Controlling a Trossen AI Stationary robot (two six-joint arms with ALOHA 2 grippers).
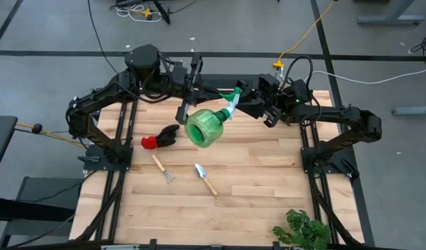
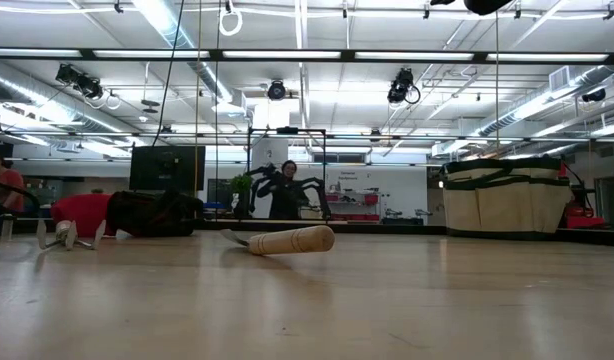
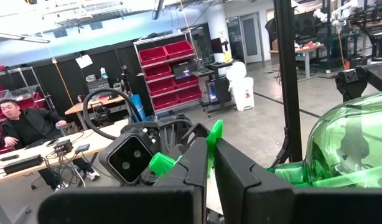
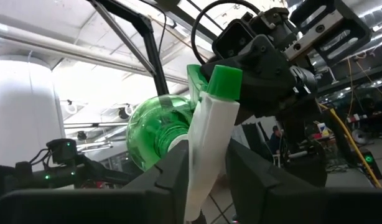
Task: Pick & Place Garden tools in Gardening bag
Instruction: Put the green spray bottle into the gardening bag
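The green spray bottle hangs high over the far surface, right tool pinching its white head; left tool seemingly pinches its trigger. Light, slick plastic: grip the neck.

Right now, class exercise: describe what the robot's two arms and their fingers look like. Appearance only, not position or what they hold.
Both arms are dark, near black, built of jointed links on black frames. The left arm has a rounded base housing; the right arm carries black cable loops and a small green light near the wrist. The left gripper's fingers and the right gripper's fingers are flat, blocky black plates.
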